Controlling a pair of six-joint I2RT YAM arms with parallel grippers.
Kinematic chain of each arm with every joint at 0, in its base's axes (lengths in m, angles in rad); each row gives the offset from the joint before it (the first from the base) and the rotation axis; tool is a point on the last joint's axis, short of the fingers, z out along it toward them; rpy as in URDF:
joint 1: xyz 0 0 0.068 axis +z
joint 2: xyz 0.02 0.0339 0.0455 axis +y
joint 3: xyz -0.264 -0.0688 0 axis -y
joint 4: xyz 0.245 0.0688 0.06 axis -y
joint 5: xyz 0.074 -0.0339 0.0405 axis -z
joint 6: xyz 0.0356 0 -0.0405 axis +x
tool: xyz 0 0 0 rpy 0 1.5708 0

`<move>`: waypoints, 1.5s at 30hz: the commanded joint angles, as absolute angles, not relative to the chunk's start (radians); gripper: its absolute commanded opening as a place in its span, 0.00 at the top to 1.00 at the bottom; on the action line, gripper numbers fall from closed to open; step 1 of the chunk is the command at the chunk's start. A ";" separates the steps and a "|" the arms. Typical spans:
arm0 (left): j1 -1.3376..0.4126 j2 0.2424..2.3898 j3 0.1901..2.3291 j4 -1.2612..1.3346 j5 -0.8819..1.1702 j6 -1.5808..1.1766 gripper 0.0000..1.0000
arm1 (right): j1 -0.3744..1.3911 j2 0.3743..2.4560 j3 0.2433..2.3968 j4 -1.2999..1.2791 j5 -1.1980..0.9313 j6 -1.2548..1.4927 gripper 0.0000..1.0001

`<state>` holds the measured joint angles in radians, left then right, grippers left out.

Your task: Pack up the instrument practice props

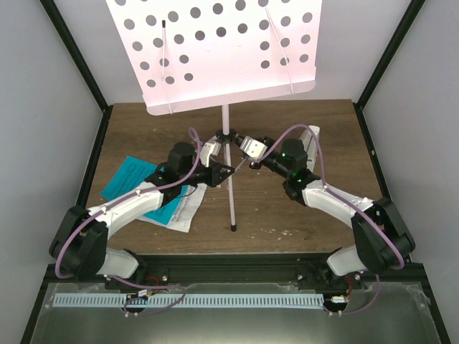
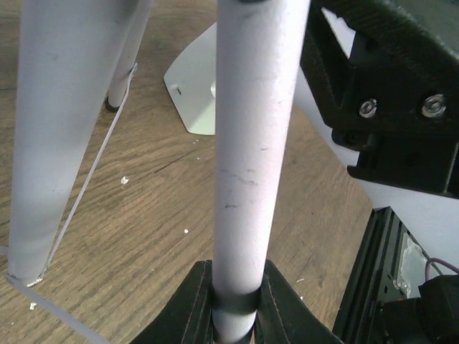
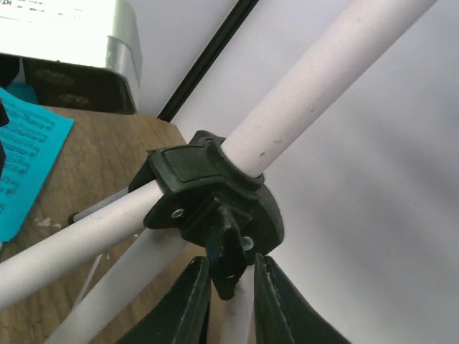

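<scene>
Packing barely begun: nothing stowed, music stand [image 1: 215,57] upright mid-table, legs spread.
Left gripper [image 2: 235,290] pinches the leg [image 2: 247,143] pointing to 6 o'clock; right gripper [image 3: 228,287] is opening at the collar knob [image 3: 224,244]. Booklet [image 1: 129,175] lies loose at 9 o'clock. Folding and stowing are not yet done.

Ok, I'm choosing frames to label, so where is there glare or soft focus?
Top external: the music stand desk is brightly lit, almost washed out, the table darker below. Left wrist: the gripped pole is fairly sharp, the leg at left soft. Right wrist: the white object top left is blown out, the black collar crisp.
</scene>
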<state>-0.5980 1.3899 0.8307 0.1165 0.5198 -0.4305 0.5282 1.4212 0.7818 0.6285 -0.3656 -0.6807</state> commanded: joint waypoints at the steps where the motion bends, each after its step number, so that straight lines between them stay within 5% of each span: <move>1: -0.601 1.367 0.836 0.085 0.567 -0.494 0.96 | 0.508 1.350 0.783 0.781 -0.288 -0.685 0.70; 11: -0.600 1.353 0.805 0.096 0.554 -0.483 0.96 | 0.496 1.124 0.611 0.778 -0.341 0.162 0.05; 18: -0.601 1.350 0.791 0.044 0.496 -0.441 0.96 | 0.488 1.173 0.726 0.548 -0.489 0.890 0.11; 24: -0.601 1.346 0.782 0.061 0.500 -0.454 0.96 | 0.489 1.246 0.704 0.679 -0.571 1.295 0.01; 45: -0.601 1.345 0.779 0.074 0.506 -0.466 0.97 | 0.490 1.361 0.802 0.608 -0.516 1.416 0.28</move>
